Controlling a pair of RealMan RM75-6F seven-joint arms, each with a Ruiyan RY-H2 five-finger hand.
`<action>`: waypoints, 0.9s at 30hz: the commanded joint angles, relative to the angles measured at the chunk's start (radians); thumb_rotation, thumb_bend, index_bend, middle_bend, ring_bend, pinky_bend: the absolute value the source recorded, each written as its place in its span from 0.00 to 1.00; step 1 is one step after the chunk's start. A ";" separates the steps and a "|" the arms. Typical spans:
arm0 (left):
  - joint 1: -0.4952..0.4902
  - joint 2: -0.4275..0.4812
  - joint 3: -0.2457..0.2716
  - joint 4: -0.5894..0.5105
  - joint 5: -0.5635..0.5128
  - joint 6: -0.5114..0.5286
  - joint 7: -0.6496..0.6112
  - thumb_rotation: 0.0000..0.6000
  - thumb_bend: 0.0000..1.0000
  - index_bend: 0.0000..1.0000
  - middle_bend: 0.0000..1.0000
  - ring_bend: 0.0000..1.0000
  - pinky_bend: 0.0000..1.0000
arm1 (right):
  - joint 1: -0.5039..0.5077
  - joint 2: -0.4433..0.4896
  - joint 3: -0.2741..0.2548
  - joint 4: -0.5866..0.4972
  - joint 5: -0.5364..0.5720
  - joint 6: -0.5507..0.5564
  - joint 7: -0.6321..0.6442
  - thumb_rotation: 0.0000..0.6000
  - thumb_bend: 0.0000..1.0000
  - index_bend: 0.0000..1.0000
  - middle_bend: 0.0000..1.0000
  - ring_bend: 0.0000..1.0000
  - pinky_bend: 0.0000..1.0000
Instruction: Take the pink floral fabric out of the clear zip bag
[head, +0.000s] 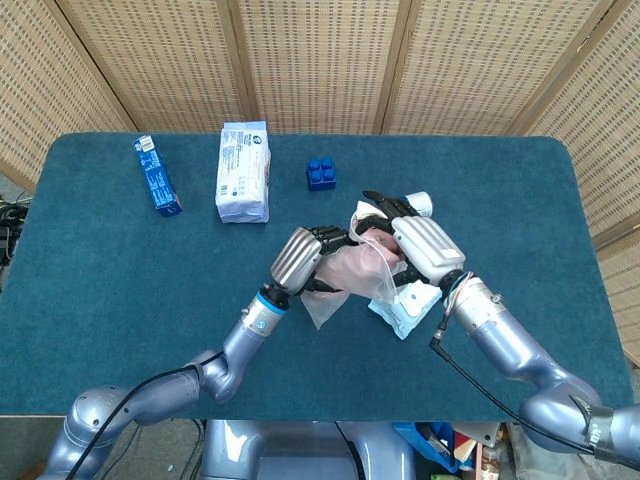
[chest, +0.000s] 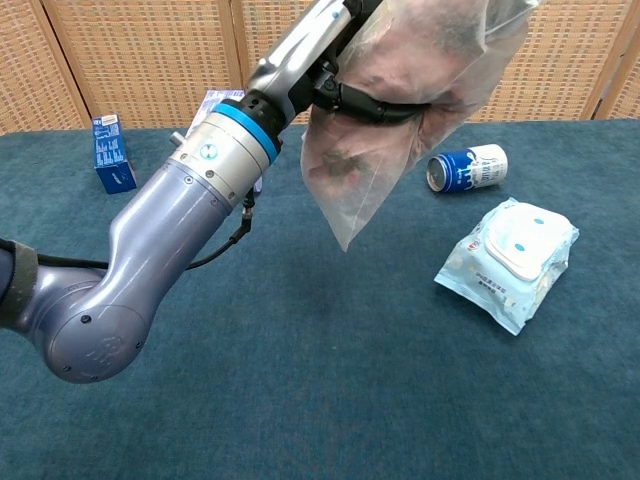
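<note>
I have my left hand (head: 298, 258) gripping the clear zip bag (chest: 395, 110) in the air above the table (head: 120, 280), the pink floral fabric (head: 362, 268) inside it. My right hand (head: 420, 245) sits at the bag's mouth, fingers curled in; whether it holds the fabric I cannot tell.

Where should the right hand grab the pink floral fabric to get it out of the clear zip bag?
At the fabric's top end, coming in from above through the bag mouth. The left hand holds the clear zip bag up in the air with its closed corner hanging down, so the pink floral fabric bunched near the top is probably reachable only there, where the right hand already sits.
</note>
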 joint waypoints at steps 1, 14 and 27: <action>0.000 0.001 -0.001 -0.001 -0.002 -0.001 -0.001 1.00 0.36 0.57 0.56 0.50 0.61 | -0.004 -0.005 -0.003 0.000 -0.008 0.008 -0.005 1.00 0.50 0.72 0.00 0.00 0.00; 0.008 0.014 -0.003 -0.021 -0.018 -0.021 0.033 1.00 0.36 0.57 0.52 0.49 0.61 | -0.044 -0.019 -0.003 0.001 -0.078 0.034 0.034 1.00 0.65 0.84 0.00 0.00 0.00; 0.022 0.050 0.020 -0.067 -0.008 -0.043 0.044 1.00 0.35 0.24 0.13 0.14 0.36 | -0.084 -0.016 -0.006 0.008 -0.149 0.048 0.070 1.00 0.66 0.85 0.00 0.00 0.00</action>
